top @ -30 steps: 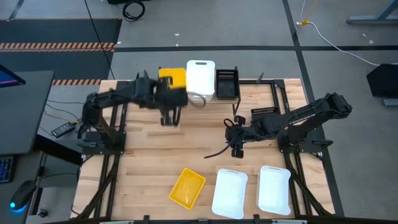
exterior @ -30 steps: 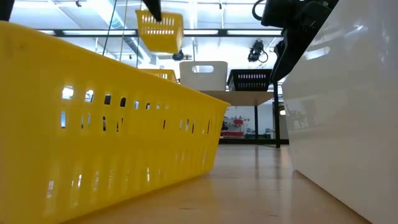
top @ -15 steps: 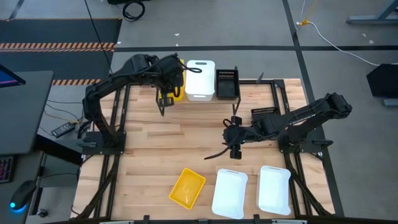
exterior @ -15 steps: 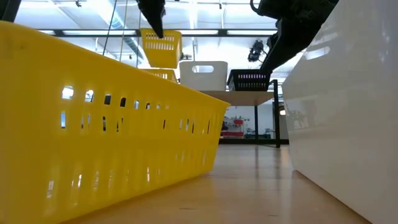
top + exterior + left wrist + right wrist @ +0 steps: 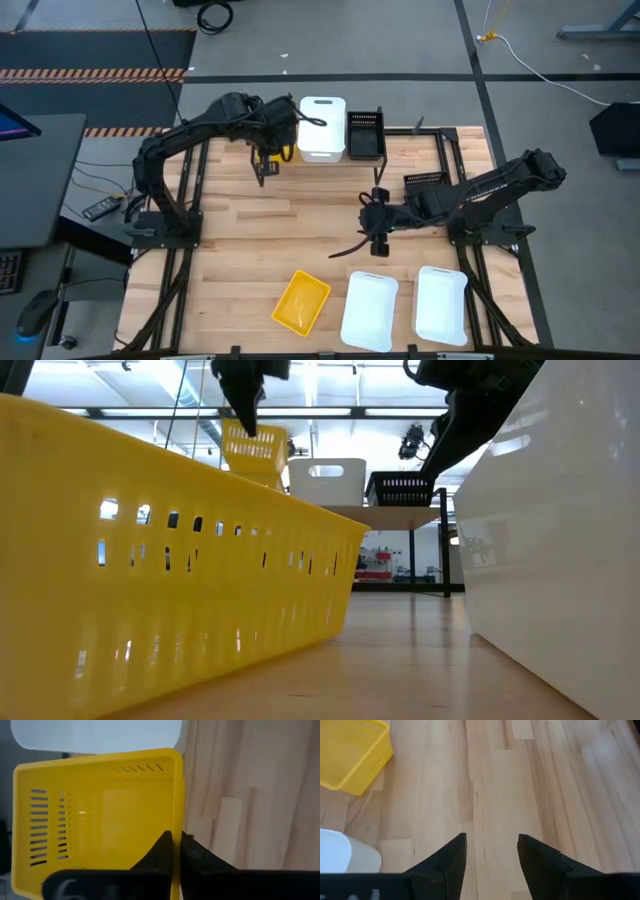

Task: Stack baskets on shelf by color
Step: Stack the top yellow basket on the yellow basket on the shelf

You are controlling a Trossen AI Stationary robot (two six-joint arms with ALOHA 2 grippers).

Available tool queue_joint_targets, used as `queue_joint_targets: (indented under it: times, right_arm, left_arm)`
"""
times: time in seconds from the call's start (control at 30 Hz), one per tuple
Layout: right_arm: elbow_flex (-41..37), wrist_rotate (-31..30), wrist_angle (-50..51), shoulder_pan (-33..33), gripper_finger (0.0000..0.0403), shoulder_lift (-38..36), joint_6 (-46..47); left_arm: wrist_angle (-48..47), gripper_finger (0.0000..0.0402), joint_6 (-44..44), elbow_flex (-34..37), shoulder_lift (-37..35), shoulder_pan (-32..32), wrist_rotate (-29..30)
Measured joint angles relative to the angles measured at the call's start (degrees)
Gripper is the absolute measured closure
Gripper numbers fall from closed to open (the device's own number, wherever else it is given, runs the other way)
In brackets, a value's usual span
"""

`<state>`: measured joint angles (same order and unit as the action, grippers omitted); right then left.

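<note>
My left gripper (image 5: 176,845) is shut on a yellow basket (image 5: 100,815), which hangs over the left end of the shelf (image 5: 400,513) at the table's far edge. In the high view the arm hides most of that basket (image 5: 286,146). On the shelf stand a white basket (image 5: 322,128) and a black basket (image 5: 365,133). My right gripper (image 5: 491,852) hovers open over bare table at mid-right (image 5: 378,238), touching nothing. Near the front edge a yellow basket (image 5: 302,301) and two white baskets (image 5: 370,310) (image 5: 441,305) rest on their bottoms. My left gripper pinches one side wall of the yellow basket at its rim (image 5: 177,822), one finger inside the basket and one outside. The fingers come from above, slanting down. The basket hangs below them (image 5: 255,448), clear of the table; whether it touches the shelf I cannot tell.
A black mesh basket (image 5: 424,180) lies on the table beside my right arm. In the low view the front yellow basket (image 5: 170,550) and a white basket (image 5: 560,540) fill the foreground. Open tabletop (image 5: 300,215) lies between the two arms.
My left gripper has swung toward the table's far edge and the shelf, sinking a little and turning, with the yellow basket carried along. The basket now hangs lower and closer to the white basket than a second ago.
</note>
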<state>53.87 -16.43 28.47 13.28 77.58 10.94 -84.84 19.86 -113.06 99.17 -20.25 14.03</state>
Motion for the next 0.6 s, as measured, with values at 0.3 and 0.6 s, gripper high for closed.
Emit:
queue_joint_targets:
  times: [0.3, 0.6]
  right_arm:
    - [0.0, -0.01, -0.04, 1.12, 0.0221, 0.02, 0.02]
    - [0.0, -0.44, -0.11, 1.01, 0.0221, 0.02, 0.04]
  left_arm:
    - [8.43, 0.0389, 1.95, 9.26, -4.79, -2.03, -0.65]
    - [11.45, 0.0386, 1.84, 16.16, -6.38, -3.09, -0.97]
